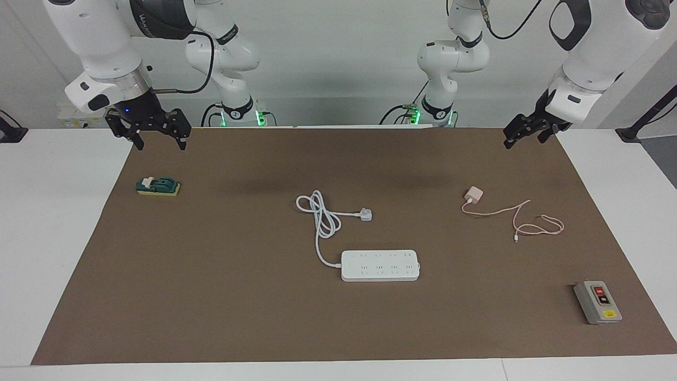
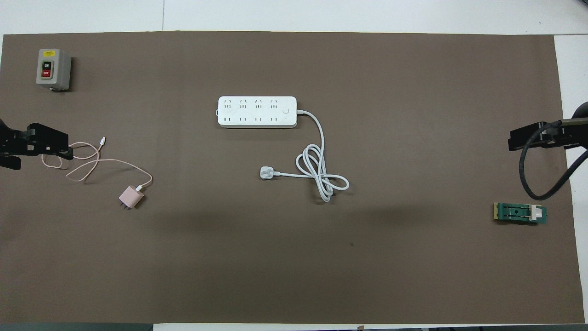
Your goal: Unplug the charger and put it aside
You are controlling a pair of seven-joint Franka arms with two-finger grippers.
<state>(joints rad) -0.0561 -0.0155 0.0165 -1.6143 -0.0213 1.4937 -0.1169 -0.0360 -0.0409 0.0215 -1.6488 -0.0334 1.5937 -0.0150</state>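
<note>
Toward the left arm's edge: pale pink cube charger (image 1: 474,194) lying unplugged, apart from white power strip (image 1: 380,265).
Task apparently complete; right gripper (image 1: 156,136) spread, empty; left gripper (image 1: 529,130) also spread, empty.

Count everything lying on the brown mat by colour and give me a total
Pink: 1, the charger with its cable
White: 1, the power strip with its cord
Grey: 1, the switch box
Green: 1, the small green block
Total: 4
</note>
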